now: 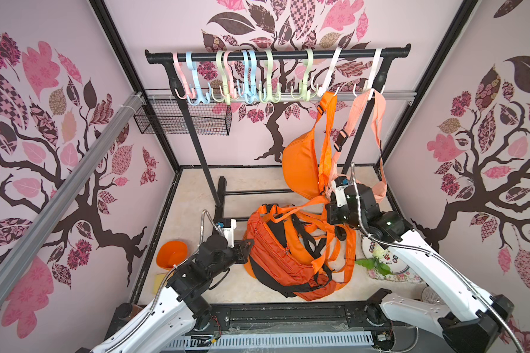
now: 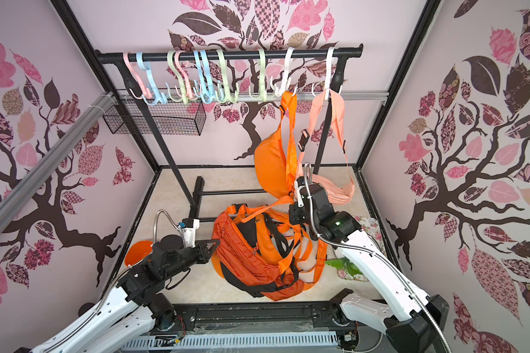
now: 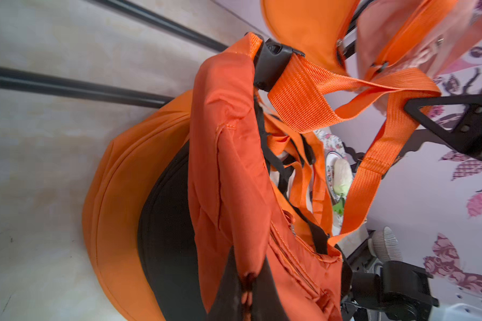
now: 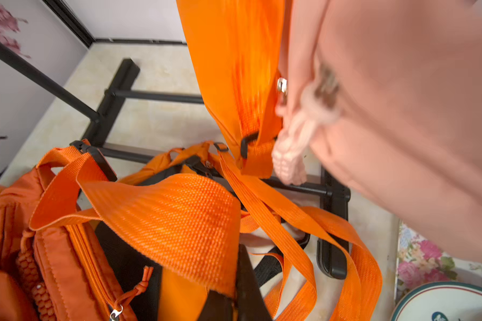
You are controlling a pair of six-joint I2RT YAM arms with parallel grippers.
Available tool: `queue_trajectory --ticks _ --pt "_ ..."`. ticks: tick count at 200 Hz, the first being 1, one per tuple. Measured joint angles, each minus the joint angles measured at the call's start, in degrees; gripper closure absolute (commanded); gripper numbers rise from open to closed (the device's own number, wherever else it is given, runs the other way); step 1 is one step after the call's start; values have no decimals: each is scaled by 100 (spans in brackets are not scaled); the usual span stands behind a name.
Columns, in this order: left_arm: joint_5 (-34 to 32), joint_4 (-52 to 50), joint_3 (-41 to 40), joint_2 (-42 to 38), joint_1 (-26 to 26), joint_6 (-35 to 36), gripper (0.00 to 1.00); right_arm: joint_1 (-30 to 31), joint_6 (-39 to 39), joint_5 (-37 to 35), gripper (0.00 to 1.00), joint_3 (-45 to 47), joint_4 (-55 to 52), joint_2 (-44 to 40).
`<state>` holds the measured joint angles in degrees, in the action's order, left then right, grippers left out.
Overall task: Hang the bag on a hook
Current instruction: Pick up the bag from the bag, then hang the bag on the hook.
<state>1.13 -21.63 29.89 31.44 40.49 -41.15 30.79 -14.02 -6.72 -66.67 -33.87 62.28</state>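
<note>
Pink wallpaper printed with dark tree branches and patterned leaves [image 1: 58, 107] lines the walls around a cream marbled floor [image 1: 193, 189]. A black metal clothes rail [image 1: 276, 55] runs across the upper middle of both top views, carrying a row of pastel plastic hooks [image 1: 270, 79]. A white left arm [image 1: 153, 311] and a white right arm [image 1: 416, 253] reach in from the bottom corners.

Two bags hang from hooks at the rail's right end, right of centre: a plain orange crescent-shaped bag [image 1: 300, 165] and a peach fabric bag [image 1: 380, 189].

An orange nylon bag with black panels [image 1: 276, 259] lies slumped on the floor at lower centre, on no hook. The orange webbing strap [image 1: 297, 211] of a separate red-orange waist bag above it is drawn up toward the centre right, where the right gripper [image 1: 328, 201] is clamped on it just beneath the hanging bags. The left gripper [image 1: 249, 244], left of lower centre, is closed on fabric at the red-orange bag's edge.

Smaller items: a black wire basket [image 1: 184, 120] sits on the back wall at upper left, and an orange plastic bowl [image 1: 171, 253] sits on the floor at lower left.
</note>
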Motion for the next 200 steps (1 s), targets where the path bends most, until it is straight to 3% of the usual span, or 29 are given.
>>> queue_trajectory --ticks 39,71,154,200 --pt "-42 -4 179 -846 0 382 100 28 103 -103 100 -831 31 -247" --pt "-68 15 793 -911 0 734 100 28 256 -35 100 -1996 122 -26" --pt "-260 308 2391 -236 0 1648 100 33 811 404 100 -6481 -17 2500" --pt "-483 278 3217 470 0 1961 100 42 1165 328 100 -8327 -61 3766"
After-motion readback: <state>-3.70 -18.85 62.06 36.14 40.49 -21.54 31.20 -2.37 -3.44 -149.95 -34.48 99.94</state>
